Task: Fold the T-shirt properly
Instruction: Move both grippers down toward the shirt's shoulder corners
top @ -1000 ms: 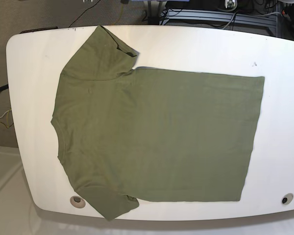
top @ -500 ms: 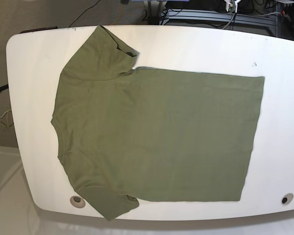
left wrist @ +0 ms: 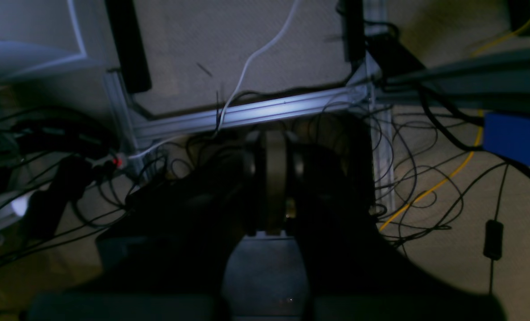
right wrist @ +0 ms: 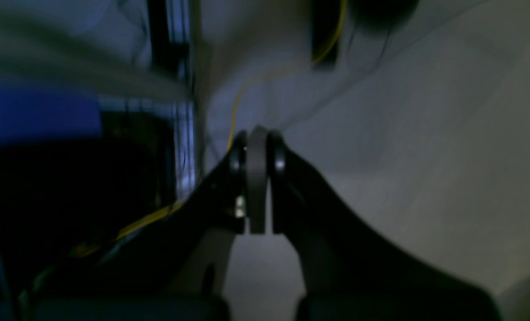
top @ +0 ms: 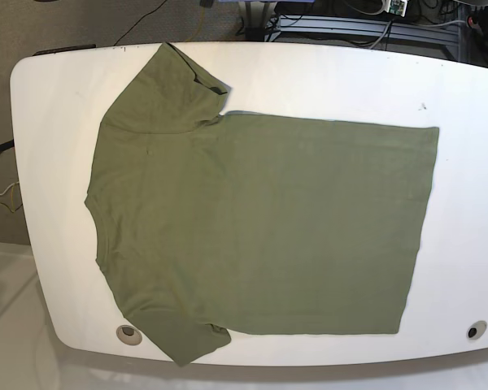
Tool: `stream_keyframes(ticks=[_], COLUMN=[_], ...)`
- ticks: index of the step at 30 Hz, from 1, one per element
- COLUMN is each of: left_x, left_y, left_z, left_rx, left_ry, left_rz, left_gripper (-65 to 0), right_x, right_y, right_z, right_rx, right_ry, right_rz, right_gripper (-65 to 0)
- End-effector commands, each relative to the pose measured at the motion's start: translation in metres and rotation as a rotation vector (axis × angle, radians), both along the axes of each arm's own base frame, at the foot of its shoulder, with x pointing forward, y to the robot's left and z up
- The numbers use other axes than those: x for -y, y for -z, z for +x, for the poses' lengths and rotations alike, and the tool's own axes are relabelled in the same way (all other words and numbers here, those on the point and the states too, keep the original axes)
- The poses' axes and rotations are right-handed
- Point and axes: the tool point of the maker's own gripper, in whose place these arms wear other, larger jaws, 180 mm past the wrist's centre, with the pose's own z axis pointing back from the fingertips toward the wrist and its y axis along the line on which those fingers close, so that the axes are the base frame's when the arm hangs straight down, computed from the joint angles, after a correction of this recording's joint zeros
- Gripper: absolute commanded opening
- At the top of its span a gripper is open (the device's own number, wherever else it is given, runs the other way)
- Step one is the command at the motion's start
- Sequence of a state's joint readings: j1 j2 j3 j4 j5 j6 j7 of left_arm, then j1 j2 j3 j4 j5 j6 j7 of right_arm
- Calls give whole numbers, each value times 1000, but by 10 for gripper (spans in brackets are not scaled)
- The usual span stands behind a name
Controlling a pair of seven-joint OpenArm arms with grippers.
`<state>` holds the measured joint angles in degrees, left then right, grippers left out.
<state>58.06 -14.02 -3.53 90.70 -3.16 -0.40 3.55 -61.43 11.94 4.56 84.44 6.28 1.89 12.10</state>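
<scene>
T-shirt (top: 260, 223) unmoved, flat on table (top: 325, 77).

Almost nothing differs across the base views. Beyond the tabletop's (top: 57, 81) far edge, near its far right corner, a small pale device (top: 397, 6) with green on it now sits further right among the cables than before, partly cut off by the picture's top edge. What it is cannot be told.
</scene>
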Motion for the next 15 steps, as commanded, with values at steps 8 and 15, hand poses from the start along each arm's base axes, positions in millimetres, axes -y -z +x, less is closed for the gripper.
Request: stream_keyframes(ticks=[8, 15], left_x=[14, -4], left_y=[-66, -97], left_z=[44, 88], left_rx=[188, 324], left_ry=[47, 69], left_rz=[-17, 59], left_gripper=[-650, -650], right_x=[12, 16], right_y=[-83, -155], right_z=[94, 172], right_rx=[318, 578], right_ry=[-19, 36], right_rz=[-22, -15], right_gripper=[-650, -650])
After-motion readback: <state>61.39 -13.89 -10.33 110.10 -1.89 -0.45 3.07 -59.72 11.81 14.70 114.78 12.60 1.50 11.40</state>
